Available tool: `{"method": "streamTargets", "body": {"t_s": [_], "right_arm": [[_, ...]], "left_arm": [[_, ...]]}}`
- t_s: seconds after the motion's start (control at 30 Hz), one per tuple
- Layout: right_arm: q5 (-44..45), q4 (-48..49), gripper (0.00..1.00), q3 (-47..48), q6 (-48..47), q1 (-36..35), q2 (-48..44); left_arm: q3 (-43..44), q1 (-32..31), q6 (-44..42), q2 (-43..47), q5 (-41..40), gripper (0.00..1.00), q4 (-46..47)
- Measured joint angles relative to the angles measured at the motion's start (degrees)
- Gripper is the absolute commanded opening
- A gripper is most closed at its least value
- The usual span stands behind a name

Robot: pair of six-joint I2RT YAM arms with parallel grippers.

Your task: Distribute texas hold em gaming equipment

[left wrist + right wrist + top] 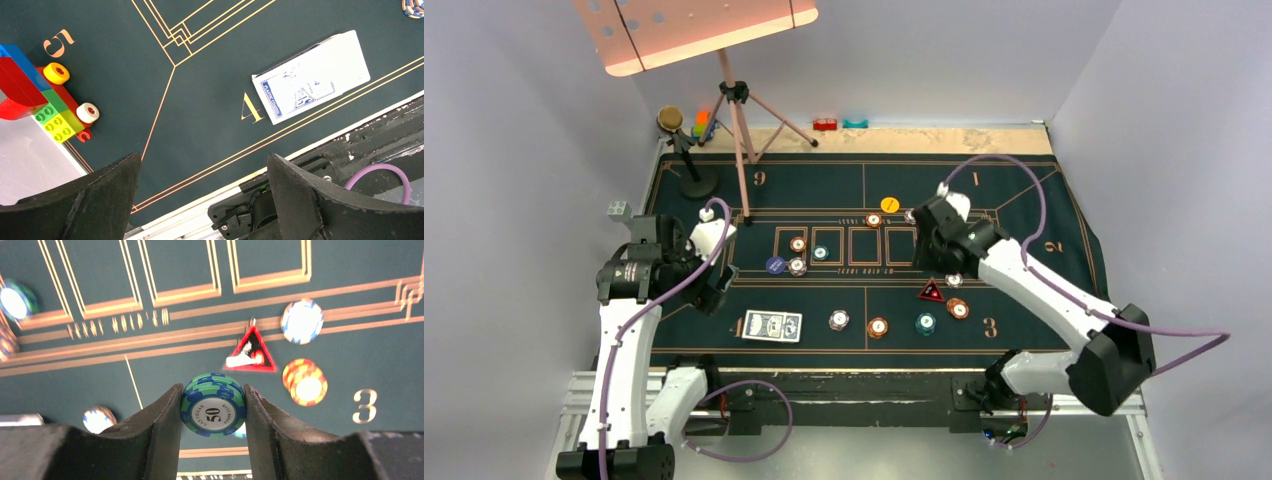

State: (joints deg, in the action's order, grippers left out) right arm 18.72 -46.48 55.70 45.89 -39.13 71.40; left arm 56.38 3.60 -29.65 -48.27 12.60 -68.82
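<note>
My right gripper (213, 392) is shut on a small stack of green-and-blue "50" poker chips (213, 407) and holds it above the mat, near a red triangular marker (250, 352), a white chip (301, 321) and an orange chip stack (305, 382). In the top view it (938, 266) hovers right of the centre boxes. My left gripper (202, 160) is open and empty over the mat's near-left corner, and the blue-backed card deck (311, 77) lies beyond it by the "4". More chips (877, 327), a blue disc (774, 265) and a yellow disc (889, 204) lie on the mat.
The dark green printed mat (1024, 190) covers the table. A tripod music stand (739, 130) and a small round-based stand (694, 180) occupy the far left. Stacked toy blocks (47, 102) sit at the mat's left edge by the "5". The table's front rail (320, 165) lies under my left gripper.
</note>
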Motion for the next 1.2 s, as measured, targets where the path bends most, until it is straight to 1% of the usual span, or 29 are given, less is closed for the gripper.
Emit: {"method": "streamTargets", "body": {"t_s": [0.03, 0.1, 0.17, 0.33, 0.43, 0.57, 0.8, 0.83, 0.9, 1.1, 1.13, 1.2], "right_arm": [[0.1, 0.3, 0.15, 2.8, -1.5, 2.6, 1.6], [0.3, 1.3, 0.14, 6.7, -3.4, 5.6, 4.8], [0.3, 2.9, 0.14, 12.3, -5.7, 8.9, 10.4], [0.1, 6.7, 0.12, 20.4, -9.2, 13.0, 23.3], [-0.4, 8.3, 0.11, 22.8, -10.5, 13.6, 30.4], [-1.9, 9.3, 0.11, 23.1, -11.4, 13.0, 36.4], [-3.7, 10.1, 0.13, 24.2, -12.3, 10.0, 40.4], [-3.9, 10.2, 0.15, 24.7, -12.4, 9.7, 40.8], [-4.3, 10.5, 0.21, 25.5, -12.5, 9.4, 41.5], [-5.0, 11.1, 0.51, 27.1, -12.5, 9.6, 44.0], [-5.0, 10.9, 0.55, 27.2, -12.5, 9.6, 44.3], [-5.2, 10.3, 0.59, 28.0, -12.5, 9.6, 44.4]], "left_arm": [[0.0, 0.0, 0.0, 0.0, 0.0, 1.0, 0.0], [0.0, 0.0, 0.0, 0.0, 0.0, 1.0, 0.0], [0.0, 0.0, 0.0, -0.1, 0.0, 1.0, 0.1], [0.0, 0.0, 0.0, -0.2, 0.0, 1.0, 0.1], [0.0, 0.0, 0.0, -0.1, -0.1, 1.0, 0.1], [-0.1, 0.0, 0.0, -0.1, -0.5, 1.0, 0.2], [-0.8, 0.0, 0.0, -0.5, -0.5, 1.0, 0.4], [-0.8, 0.0, 0.0, -0.6, -0.5, 1.0, 0.5], [-0.8, 0.0, 0.0, -0.6, -0.5, 1.0, 0.5], [-0.8, 0.0, 0.0, -0.6, -0.5, 1.0, 0.5], [-0.8, 0.0, 0.0, -0.6, -0.5, 1.0, 0.5], [-0.8, 0.0, 0.0, -0.5, -0.5, 1.0, 0.5]]}}
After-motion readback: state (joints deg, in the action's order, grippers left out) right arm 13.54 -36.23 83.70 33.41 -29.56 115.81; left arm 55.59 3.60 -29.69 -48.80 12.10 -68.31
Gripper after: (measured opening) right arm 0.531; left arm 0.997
